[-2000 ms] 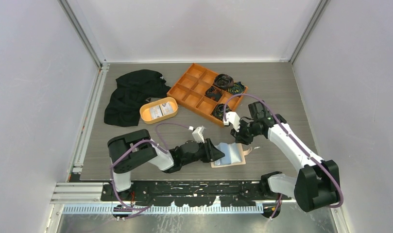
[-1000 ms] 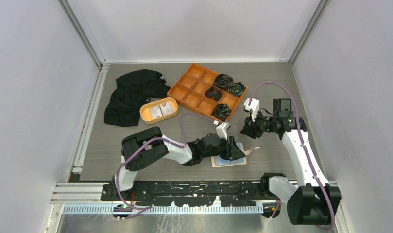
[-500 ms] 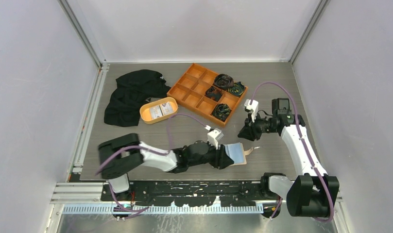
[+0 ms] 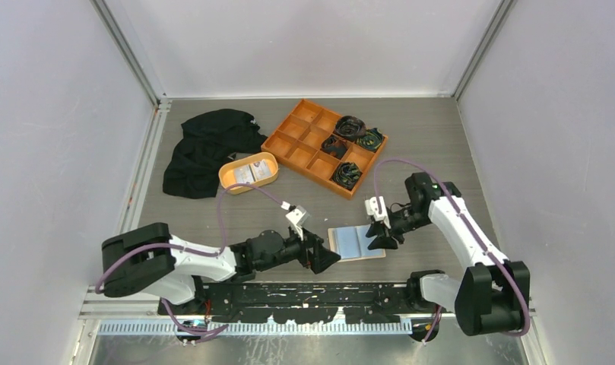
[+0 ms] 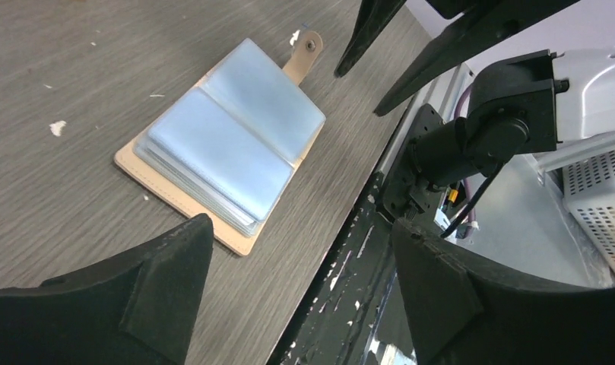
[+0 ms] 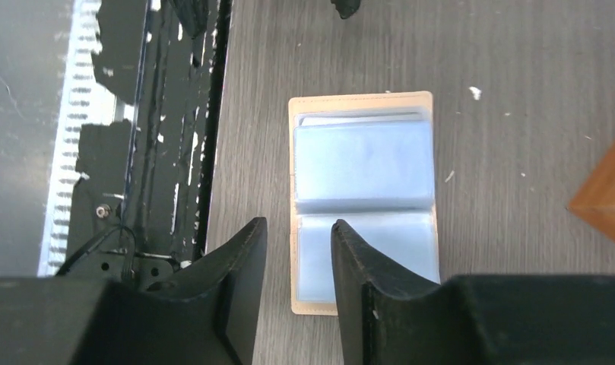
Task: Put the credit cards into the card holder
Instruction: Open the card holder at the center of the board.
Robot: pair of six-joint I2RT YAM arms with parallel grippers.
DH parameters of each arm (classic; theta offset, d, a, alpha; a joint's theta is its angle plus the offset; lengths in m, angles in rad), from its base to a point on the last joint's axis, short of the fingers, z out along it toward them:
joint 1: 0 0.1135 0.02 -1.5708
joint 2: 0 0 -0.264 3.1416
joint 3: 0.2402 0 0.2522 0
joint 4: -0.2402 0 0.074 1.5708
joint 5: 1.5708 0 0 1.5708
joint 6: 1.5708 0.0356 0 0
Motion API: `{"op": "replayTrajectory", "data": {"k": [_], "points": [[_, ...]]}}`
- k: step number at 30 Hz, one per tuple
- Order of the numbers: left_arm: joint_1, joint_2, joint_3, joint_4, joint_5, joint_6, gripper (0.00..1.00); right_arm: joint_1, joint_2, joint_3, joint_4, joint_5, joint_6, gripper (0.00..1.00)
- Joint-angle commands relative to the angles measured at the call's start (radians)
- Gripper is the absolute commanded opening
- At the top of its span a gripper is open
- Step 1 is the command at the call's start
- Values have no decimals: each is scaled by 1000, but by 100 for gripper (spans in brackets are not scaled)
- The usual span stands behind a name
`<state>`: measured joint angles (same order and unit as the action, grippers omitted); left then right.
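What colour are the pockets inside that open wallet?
Pale blue pockets, tan cover; clearest in left wrist view.

Bright, even light; soft shadows

Beige leather-like bifold card holder (image 6: 362,163): near end hidden behind black right fingers (image 6: 357,289); sleeve contents cannot be told.
Large orange divided tray (image 6: 608,198), to one side of the holder in right wrist view: all but one corner cut off.
White cards (image 4: 251,172) in oval orange dish (image 4: 223,176), well apart from holder: print too small to read.
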<state>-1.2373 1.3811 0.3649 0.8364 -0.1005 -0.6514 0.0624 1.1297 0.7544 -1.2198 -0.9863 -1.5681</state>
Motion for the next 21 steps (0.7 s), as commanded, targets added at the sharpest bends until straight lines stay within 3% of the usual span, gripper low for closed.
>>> {"op": "replayTrajectory", "data": {"k": [1, 5, 8, 14, 21], "points": [[6, 79, 49, 124, 66, -95, 81, 94, 28, -14, 162, 116, 107, 40], [7, 178, 105, 101, 75, -174, 55, 178, 43, -43, 339, 229, 289, 34], [6, 227, 150, 26, 48, -215, 45, 221, 86, -33, 370, 284, 329, 31], [7, 249, 180, -95, -63, -276, 45, 259, 152, -27, 395, 346, 360, 29], [6, 276, 220, -110, -70, -287, 48, 297, 210, -18, 415, 396, 388, 29]]}}
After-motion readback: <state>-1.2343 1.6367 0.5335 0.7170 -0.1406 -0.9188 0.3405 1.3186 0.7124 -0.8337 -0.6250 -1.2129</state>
